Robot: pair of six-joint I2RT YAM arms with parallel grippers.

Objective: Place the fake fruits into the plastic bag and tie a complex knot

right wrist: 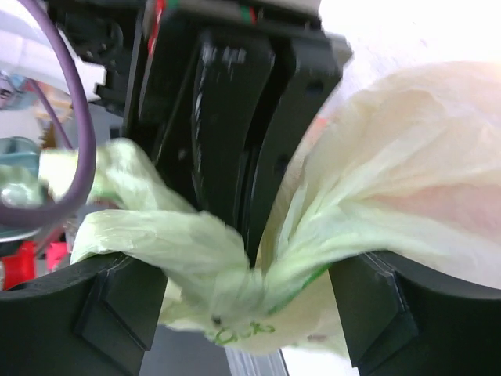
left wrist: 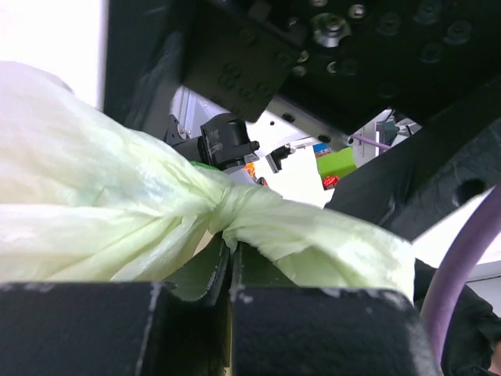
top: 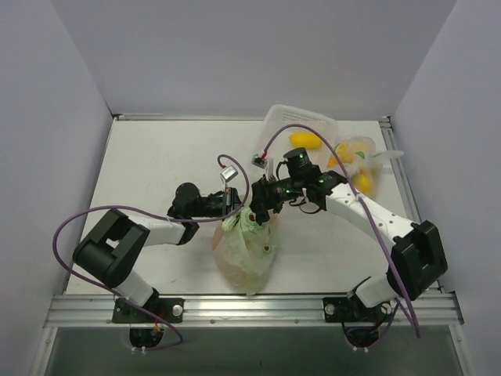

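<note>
Top external view shows the plastic bag [top: 247, 252] held up by its neck above the bench [top: 156, 157] near its front edge, between the two arms. The bag is pale green and bulging, with its neck gathered upward. Reddish and orange shapes of fruit [top: 235, 265] show faintly through the thin film. Both arms reach in to the neck from either side. The left gripper [top: 237, 205] and the right gripper [top: 261, 207] sit just beside each other at the twisted top.

From the left wrist, the neck of the bag [left wrist: 117, 211] is drawn into a tight twist. The left gripper [left wrist: 231, 266] has its jaws pressed together, with a fold of the green film pinched between them. The black body of the other arm fills the top of that view.

From the right wrist, the right gripper [right wrist: 246, 294] stands wide, one finger on each side of the bunched neck [right wrist: 219, 274] and apart from each other. The left arm's closed fingers [right wrist: 235, 125] come down onto the twist from above. A pinkish fruit [right wrist: 438, 204] shows through the film on the right.

At the far side of the bench a clear tub [top: 301, 125] holds a yellow fruit [top: 305, 141]. More yellow pieces [top: 362, 182] lie beside it in clear wrapping. Purple cables [top: 70, 227] loop from both arms.
</note>
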